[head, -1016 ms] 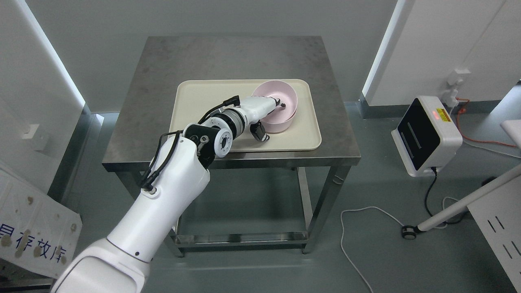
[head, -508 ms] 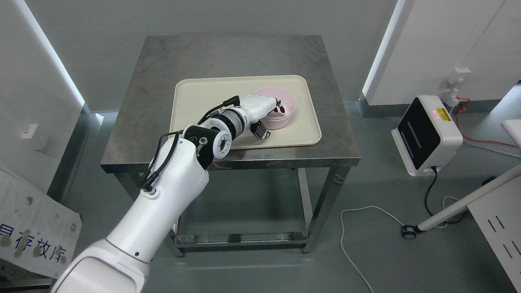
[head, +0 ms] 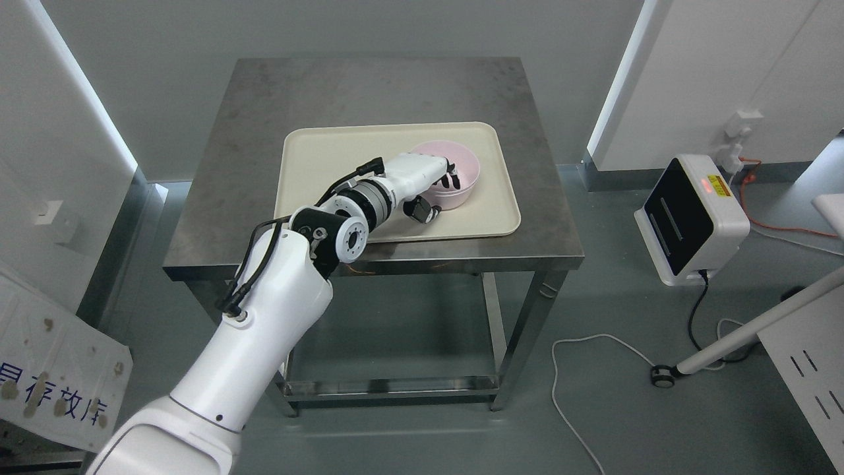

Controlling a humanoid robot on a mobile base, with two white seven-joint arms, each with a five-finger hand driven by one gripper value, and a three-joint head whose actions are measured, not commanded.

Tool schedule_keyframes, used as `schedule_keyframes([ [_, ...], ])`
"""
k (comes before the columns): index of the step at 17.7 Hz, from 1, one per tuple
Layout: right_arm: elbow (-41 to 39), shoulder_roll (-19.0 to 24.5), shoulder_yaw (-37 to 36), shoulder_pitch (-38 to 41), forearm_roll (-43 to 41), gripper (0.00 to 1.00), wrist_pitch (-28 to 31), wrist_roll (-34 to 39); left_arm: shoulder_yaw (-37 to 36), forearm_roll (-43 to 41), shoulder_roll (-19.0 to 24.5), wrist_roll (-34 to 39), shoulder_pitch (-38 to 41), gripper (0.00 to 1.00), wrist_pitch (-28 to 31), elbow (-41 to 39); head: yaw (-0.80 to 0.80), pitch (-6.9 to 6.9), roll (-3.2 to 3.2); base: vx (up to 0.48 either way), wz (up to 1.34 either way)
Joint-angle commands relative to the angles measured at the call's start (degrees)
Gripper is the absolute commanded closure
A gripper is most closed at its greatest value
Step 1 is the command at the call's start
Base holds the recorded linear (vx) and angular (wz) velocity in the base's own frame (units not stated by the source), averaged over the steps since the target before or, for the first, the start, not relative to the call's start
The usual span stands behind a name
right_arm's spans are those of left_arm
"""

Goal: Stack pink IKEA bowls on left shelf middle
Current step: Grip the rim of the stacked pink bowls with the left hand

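From my feed the surface point(head: 277, 119) reads as brushed steel, dull and blotchy with darker smudges, its legs shinier. The tray point(head: 316, 165) looks like matt cream plastic, smooth, with a soft rolled rim. The pink bowl point(head: 465, 175) seems smooth plastic with a faint sheen, though I can't rule out glazed ceramic at this resolution. My left hand point(head: 428, 178) has a glossy white plastic shell with black fingertips; the wrist joint shows bare machined metal. The floor point(head: 626, 429) is smooth grey with a low gloss.

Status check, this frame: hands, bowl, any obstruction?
Left hand at pink bowl rim, fingers inside. Bowl on tray. Right arm unseen. Nothing in the way.
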Motion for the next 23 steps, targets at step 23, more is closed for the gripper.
schedule_keyframes([
  [23,0.00,-1.00,-0.53,0.01,0.44,0.00,0.01,-0.02,10.64,4.66,1.00,0.15,1.57,0.99,-5.44,-4.34,0.00,0.00,0.00,0.000,0.00],
])
